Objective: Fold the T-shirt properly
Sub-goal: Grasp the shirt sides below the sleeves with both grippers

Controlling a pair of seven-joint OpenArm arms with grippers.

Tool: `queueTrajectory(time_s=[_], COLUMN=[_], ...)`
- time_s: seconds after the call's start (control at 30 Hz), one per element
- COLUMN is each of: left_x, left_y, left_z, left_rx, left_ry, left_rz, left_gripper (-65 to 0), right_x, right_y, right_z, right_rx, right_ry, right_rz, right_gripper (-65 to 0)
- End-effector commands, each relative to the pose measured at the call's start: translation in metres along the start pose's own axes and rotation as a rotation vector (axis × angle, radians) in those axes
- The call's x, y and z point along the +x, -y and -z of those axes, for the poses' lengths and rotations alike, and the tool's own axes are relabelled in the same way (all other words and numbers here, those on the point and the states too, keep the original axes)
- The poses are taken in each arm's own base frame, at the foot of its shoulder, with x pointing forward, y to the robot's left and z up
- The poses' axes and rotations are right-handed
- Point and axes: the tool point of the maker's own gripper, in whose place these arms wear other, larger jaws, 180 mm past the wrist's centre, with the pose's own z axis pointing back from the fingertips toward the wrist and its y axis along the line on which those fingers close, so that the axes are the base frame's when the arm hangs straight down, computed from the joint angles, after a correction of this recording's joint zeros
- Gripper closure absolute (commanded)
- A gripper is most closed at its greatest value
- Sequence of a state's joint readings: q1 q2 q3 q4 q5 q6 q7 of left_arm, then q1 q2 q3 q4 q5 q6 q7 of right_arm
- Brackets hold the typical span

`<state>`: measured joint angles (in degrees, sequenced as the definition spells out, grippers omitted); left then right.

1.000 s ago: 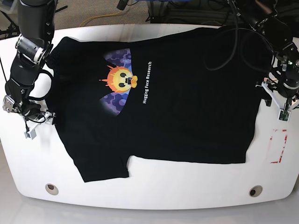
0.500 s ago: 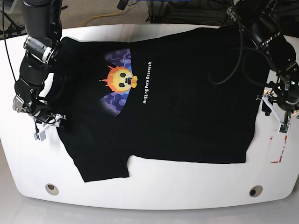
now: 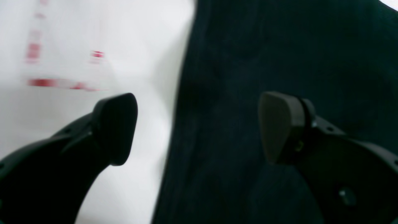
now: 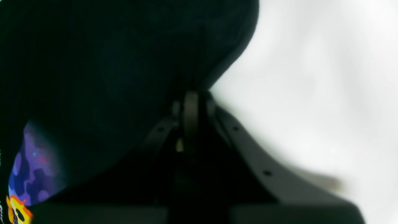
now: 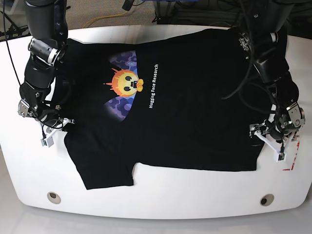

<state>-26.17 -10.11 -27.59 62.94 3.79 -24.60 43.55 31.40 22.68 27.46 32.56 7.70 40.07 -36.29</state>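
white table [image 5: 161, 204], carpeted floor [image 5: 97, 12], cables [image 5: 100, 19]

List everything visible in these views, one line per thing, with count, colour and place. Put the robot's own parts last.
Large black short-sleeved T-shirt: one, black with an orange-yellow face print on purple-blue and white lettering, spread flat across the middle of the table.
White rounded table: one, white, under the shirt.
Round table holes: two, grey, near the table's front edge at both corners.
Red dashed rectangle marking: one, red, on the table beside the shirt's hem edge.
Cables: several, black and yellow, on the floor behind the table.
Left gripper: one, black, open, straddling the shirt's hem edge.
Right gripper: one, black, shut on the T-shirt at its edge by the collar end.
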Motion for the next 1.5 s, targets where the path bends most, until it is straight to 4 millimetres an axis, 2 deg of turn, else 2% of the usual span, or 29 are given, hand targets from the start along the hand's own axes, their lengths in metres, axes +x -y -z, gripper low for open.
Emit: queueTrajectory(time_s=[0.0,0.23,0.37,0.73,0.77,0.83,0.87,0.9,0.97,1.07,1.2,1.23,1.27,1.33,1.47], left_x=[0.025,0.015,0.007,-0.012,-0.018,-0.024,-0.024,-0.027,-0.027,-0.027,-0.026,-0.032,-0.036,-0.036,-0.007], left_y=[-0.019,-0.018,-0.007,0.008,0.009,0.017,0.023,0.027,0.028,0.029,0.036,0.049,0.055,0.056,0.045], left_z=[-0.002,0.026,0.037,0.044,0.045,0.047,0.048,0.049,0.05,0.05,0.051,0.053,0.053,0.048,0.027], left_rx=[0.025,-0.031,-0.064,-0.095,-0.096,-0.108,-0.119,-0.124,-0.124,-0.124,-0.135,-0.155,-0.162,-0.156,-0.104], left_ry=[0.064,0.036,0.023,-0.033,-0.044,-0.054,-0.054,-0.059,-0.06,-0.06,-0.058,-0.066,-0.071,-0.062,0.018], left_rz=[-0.011,-0.084,-0.084,-0.057,-0.053,-0.05,-0.052,-0.05,-0.048,-0.047,-0.047,-0.046,-0.031,-0.005,0.059], left_gripper=[-57.5,-57.5,-57.5,-56.9,-55.1,-47.2,-41.7,-33.3,-20.1,-7.6,-0.8,0.0,0.0,0.0,0.0], right_x=[0.01,0.011,0.011,0.011,0.011,0.011,0.011,0.011,0.011,0.011,0.01,0.01,0.01,0.011,0.012], right_y=[0.006,0.007,0.007,0.007,0.007,0.007,0.008,0.009,0.009,0.008,0.006,0.006,0.006,0.008,0.013], right_z=[-0.006,-0.007,-0.007,-0.007,-0.007,-0.007,-0.008,-0.008,-0.008,-0.008,-0.007,-0.007,-0.007,-0.009,-0.02], right_rx=[-0.019,-0.021,-0.021,-0.02,-0.02,-0.02,-0.022,-0.023,-0.024,-0.022,-0.019,-0.019,-0.019,-0.025,-0.06], right_ry=[0.001,0.003,0.003,0.002,0.002,0.002,0.002,0.002,0.003,0.002,-0.002,-0.003,-0.003,-0.011,-0.033], right_rz=[-0.017,-0.015,-0.015,-0.013,-0.013,-0.013,-0.013,-0.013,-0.014,-0.014,-0.014,-0.014,-0.014,-0.022,-0.069], right_gripper=[0.0,0.0,0.0,0.0,0.0,0.0,0.0,0.0,0.0,0.0,0.0,0.0,0.0,0.0,0.0])
